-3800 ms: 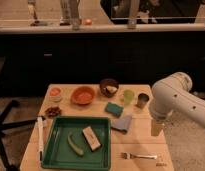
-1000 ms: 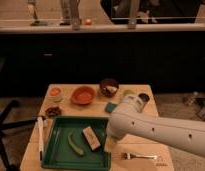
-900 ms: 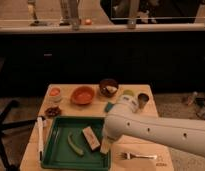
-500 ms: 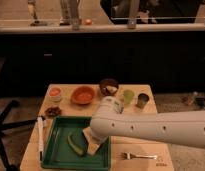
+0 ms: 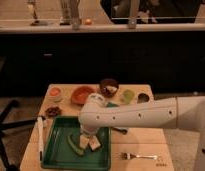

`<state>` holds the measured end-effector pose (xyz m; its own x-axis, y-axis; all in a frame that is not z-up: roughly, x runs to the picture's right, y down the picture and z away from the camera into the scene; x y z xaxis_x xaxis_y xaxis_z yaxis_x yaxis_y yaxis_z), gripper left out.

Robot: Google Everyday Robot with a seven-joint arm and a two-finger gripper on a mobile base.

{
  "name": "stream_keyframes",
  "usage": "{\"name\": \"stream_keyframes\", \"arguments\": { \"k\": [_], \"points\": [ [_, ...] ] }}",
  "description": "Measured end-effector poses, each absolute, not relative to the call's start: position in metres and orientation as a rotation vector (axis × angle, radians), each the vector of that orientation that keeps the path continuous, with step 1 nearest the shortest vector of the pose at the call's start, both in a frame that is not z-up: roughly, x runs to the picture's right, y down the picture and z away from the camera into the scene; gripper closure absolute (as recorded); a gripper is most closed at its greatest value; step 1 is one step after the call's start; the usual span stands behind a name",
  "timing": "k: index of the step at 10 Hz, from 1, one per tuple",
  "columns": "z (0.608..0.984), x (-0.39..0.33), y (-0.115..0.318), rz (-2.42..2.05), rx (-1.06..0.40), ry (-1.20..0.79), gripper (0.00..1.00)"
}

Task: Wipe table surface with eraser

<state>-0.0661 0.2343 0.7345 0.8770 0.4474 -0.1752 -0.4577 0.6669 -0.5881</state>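
The light tan wooden table surface (image 5: 146,142) fills the lower half of the camera view. The eraser (image 5: 94,144), a small pale block, lies in the green tray (image 5: 55,152) at the table's front left. My white arm reaches in from the right, across the table's middle. My gripper (image 5: 88,138) points down into the tray, right at the eraser and partly covering it. I cannot tell whether it touches the eraser.
A green curved item (image 5: 73,145) lies in the tray beside the eraser. A white stick (image 5: 40,142) lies left of the tray. An orange bowl (image 5: 81,95), dark bowl (image 5: 109,87), green cup (image 5: 128,96) and dark cup (image 5: 143,98) stand at the back. A fork (image 5: 141,156) lies front right.
My arm has swung from the table's right side leftward across the middle. The gripper has moved over the tray and come down at the eraser. The sponge and cloth are now hidden behind the arm.
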Motion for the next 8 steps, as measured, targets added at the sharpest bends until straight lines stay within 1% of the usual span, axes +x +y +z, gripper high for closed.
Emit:
{"name": "stream_keyframes", "arguments": {
  "k": [4,8],
  "points": [
    [0.757,-0.055,0.243,0.598,-0.657,0.031,0.2],
    [0.772,-0.046,0.253,0.63,-0.647,0.043,0.2]
  ]
}}
